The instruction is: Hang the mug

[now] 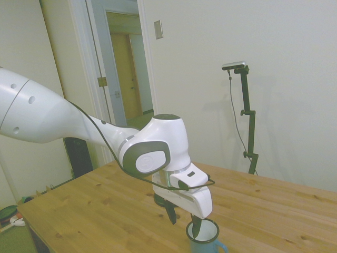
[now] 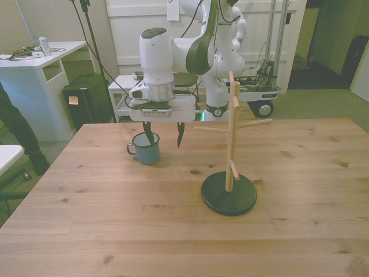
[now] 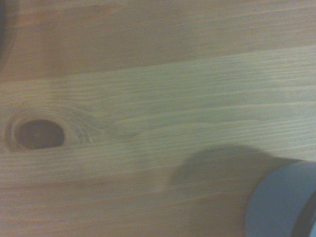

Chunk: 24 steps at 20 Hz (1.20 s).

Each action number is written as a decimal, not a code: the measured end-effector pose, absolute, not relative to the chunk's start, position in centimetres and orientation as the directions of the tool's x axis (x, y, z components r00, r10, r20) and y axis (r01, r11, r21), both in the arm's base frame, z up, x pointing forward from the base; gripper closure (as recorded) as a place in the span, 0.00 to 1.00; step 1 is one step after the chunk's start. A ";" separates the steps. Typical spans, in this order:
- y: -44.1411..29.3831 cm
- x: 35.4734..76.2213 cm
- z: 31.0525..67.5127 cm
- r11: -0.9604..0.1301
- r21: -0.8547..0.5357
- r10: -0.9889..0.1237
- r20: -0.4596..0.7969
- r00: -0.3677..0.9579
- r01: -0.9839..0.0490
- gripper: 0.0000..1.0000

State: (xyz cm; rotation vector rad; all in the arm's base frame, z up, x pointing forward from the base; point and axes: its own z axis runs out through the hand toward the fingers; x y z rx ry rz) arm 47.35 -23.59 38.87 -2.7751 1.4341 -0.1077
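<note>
Standing upright on the table [image 2: 300, 190], the mug [image 2: 147, 150] sits toward the front view's left, its loop handle turned to that same side. Above it hangs the gripper [image 2: 165, 137] with its jaws spread wide: one dark finger dips inside the mug's mouth, the other hangs in the open air outside the mug's wall, toward the front view's right, so the wall stands between them and neither is seen pressing it. From the side, the mug [image 1: 203, 239] shows at the picture's lower edge, white inside, with one fingertip down past its rim. On the front view's right of the mug stands a rack [image 2: 230, 138], a wooden post with pegs slanting up from it on several sides, set on a round dark base; it is well apart from the mug, with bare table between the two. A knot in the wood lies on that bare stretch. Close up, the wrist camera gives blurred planks, a dark knot [image 3: 38, 134] and a bluish curve of the mug [image 3: 279, 205] in one corner. Behind the table, a white desk [image 2: 34, 57] stands at the front view's left, and a person's dark trouser leg [image 2: 14, 124] shows at that edge.
</note>
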 end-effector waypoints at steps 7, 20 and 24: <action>-24.4 46.6 38.0 -0.552 -0.062 -0.834 0.057 0.549 -0.831 1.00; -27.7 46.8 37.5 -0.513 -0.071 -0.858 0.056 0.511 -0.855 1.00; -27.5 47.1 37.8 -0.518 -0.073 -0.855 0.059 0.515 -0.852 1.00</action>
